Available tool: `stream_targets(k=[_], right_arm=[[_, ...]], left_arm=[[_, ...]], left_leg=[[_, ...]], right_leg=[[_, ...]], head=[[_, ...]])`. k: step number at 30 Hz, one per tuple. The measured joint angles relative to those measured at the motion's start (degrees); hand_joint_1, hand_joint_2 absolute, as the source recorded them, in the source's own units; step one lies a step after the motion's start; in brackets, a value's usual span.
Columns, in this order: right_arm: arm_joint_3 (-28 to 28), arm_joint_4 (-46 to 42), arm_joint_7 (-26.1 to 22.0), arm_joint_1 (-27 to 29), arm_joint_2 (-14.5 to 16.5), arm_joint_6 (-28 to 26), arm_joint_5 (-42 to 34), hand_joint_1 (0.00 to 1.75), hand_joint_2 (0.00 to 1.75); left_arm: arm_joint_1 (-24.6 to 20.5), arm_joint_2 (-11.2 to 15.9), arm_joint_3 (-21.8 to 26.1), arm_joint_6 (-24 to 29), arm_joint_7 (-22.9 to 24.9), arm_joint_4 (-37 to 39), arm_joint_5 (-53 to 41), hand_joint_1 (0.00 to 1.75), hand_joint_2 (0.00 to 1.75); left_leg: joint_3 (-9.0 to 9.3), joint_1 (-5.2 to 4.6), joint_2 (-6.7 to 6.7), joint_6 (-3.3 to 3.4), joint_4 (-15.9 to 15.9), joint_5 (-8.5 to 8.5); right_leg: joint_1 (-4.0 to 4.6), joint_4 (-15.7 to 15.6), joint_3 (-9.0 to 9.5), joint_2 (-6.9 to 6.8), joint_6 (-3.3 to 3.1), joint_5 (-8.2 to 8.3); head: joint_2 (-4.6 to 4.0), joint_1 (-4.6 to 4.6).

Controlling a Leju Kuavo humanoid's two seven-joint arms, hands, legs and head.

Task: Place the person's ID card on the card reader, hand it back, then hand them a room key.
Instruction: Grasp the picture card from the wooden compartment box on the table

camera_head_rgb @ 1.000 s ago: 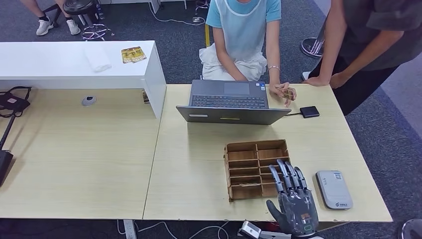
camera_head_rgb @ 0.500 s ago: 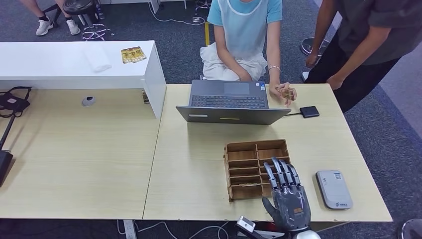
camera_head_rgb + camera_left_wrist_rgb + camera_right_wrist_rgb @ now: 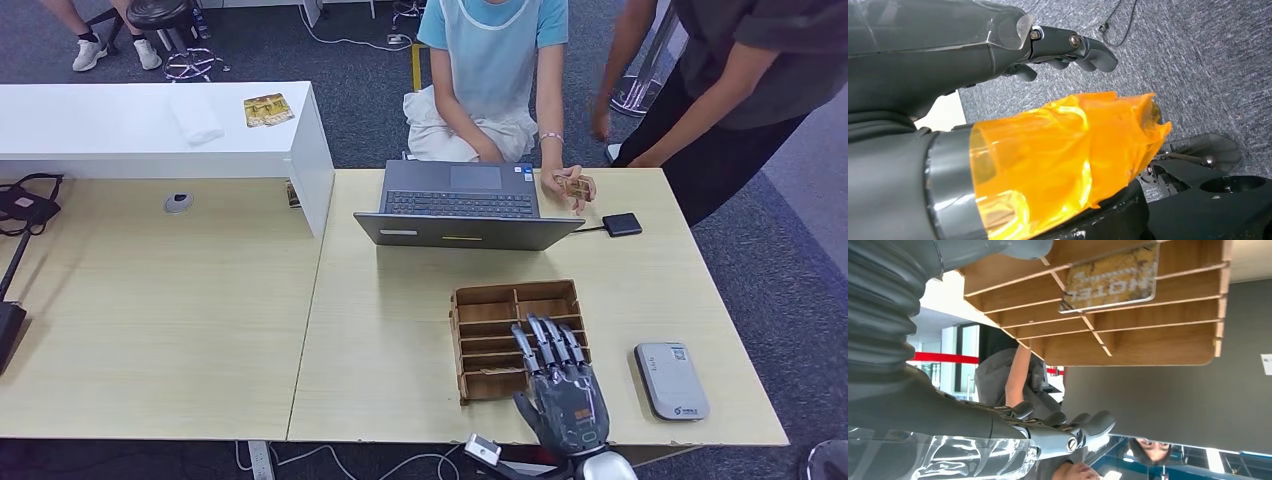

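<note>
Desk (image 3: 400,330): wooden tray (image 3: 500,300) near centre, card reader (image 3: 671,380) to its right. Person's hand (image 3: 572,186) holds the ID card (image 3: 577,187) at the far edge. My right hand (image 3: 562,392) hovers over the tray, released, fingers apart. Left hand (image 3: 1068,47) hangs, empty. I'd reach far, palm up, under the card.

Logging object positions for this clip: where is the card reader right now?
In the head view, the card reader lies flat near the table's front right corner, just right of the wooden organizer and the right robot hand.
</note>
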Motion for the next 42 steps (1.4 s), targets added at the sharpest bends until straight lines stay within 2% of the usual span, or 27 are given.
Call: stream_targets(k=[4,15,28,42], right_arm=[[0.4,0.0,-0.5,-0.7,0.3,0.4,-0.3,0.22,1.75],[1.8,0.9,-1.1,-2.1,0.8,1.3,-1.0,0.65,1.75],[2.7,0.9,-1.1,-2.8,0.8,3.3,-2.2,0.82,1.75],[3.4,1.0,-0.6,-3.5,0.8,4.8,-3.2,1.23,1.75]], left_arm=[[0.0,-0.1,0.0,0.0,0.0,0.0,0.0,0.0,0.0],[0.0,-0.3,0.0,-0.1,0.0,0.0,0.2,0.0,0.0],[0.0,-0.3,0.0,-0.1,0.0,0.0,0.6,0.0,0.0],[0.0,-0.3,0.0,-0.1,-0.1,0.0,1.2,0.0,0.0]], left_leg=[[0.0,0.0,0.0,0.0,0.0,0.0],[0.0,0.0,0.0,0.0,0.0,0.0],[0.0,0.0,0.0,0.0,0.0,0.0],[0.0,0.0,0.0,0.0,0.0,0.0]], right_leg=[[0.0,0.0,0.0,0.0,0.0,0.0],[0.0,0.0,0.0,0.0,0.0,0.0],[0.0,0.0,0.0,0.0,0.0,0.0],[0.0,0.0,0.0,0.0,0.0,0.0]], head=[[0.0,0.0],[0.0,0.0],[-0.01,0.0],[-0.01,0.0]])
